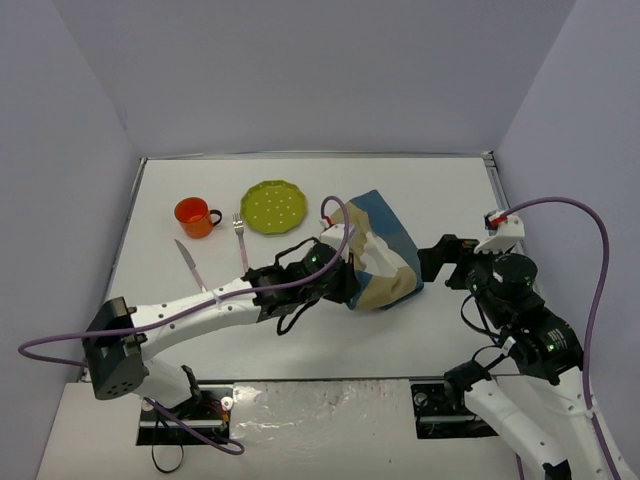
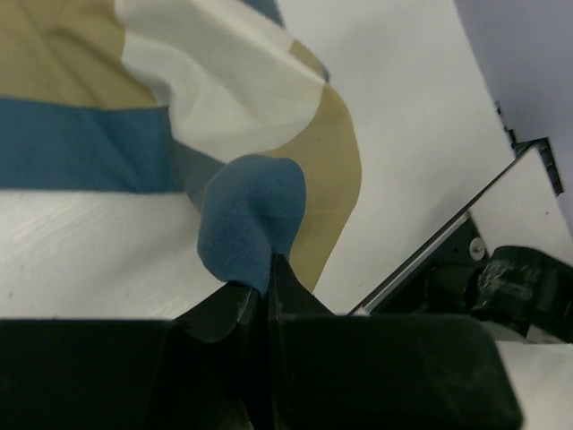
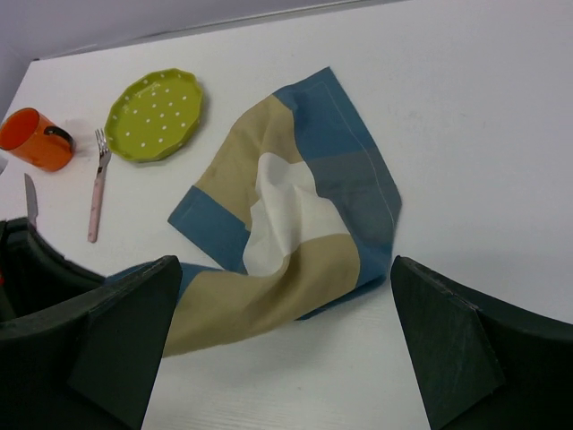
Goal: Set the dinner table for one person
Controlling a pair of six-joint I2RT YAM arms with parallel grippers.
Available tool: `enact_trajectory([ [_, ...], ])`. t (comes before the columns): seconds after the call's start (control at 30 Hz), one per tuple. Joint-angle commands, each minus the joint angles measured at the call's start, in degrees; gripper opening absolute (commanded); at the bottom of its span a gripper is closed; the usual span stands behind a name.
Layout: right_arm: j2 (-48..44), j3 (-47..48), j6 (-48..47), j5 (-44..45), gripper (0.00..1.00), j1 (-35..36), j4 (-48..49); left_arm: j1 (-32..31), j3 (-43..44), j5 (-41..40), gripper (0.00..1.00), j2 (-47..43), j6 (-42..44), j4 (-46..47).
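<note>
Left gripper pinching placemat fold, right gripper spread wide above placemat edge

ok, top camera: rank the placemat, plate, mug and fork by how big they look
1. placemat: crumpled, but clearly the largest
2. plate
3. mug and fork: not ranked. The fork is longer but thin, and the mug is shorter but wider.

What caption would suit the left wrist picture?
The left gripper shut on a blue fold of the checked placemat, white dinner table beneath.
</note>
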Motion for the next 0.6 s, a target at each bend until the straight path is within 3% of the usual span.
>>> enact_trajectory([
  [0.0, 5.67, -1.12, 2.14, 0.89, 1.00, 0.20, 2.61, -0.36, -3.31, -6.81, 0.06, -6.36, -4.28, -0.72],
  [0.1, 8.71, -2.36, 3.18, 0.86, 1.00, 0.20, 2.64, -1.28, -4.92, -5.84, 0.39, -8.15, -4.26, -1.66],
  [0.17, 10.42, -2.92, 3.76, 0.79, 1.00, 0.17, 2.64, -1.55, -4.67, -6.40, 0.66, -8.79, -3.51, -3.86],
  [0.3, 13.57, -4.11, 5.07, 0.85, 1.00, 0.11, 2.72, -0.19, -2.63, -9.95, 0.96, -10.82, -0.34, -9.05],
  [0.57, 19.85, -7.63, 9.28, 5.13, 1.00, -1.19, 2.95, 13.74, -1.02, -5.65, 0.97, -6.79, 3.42, -7.60],
])
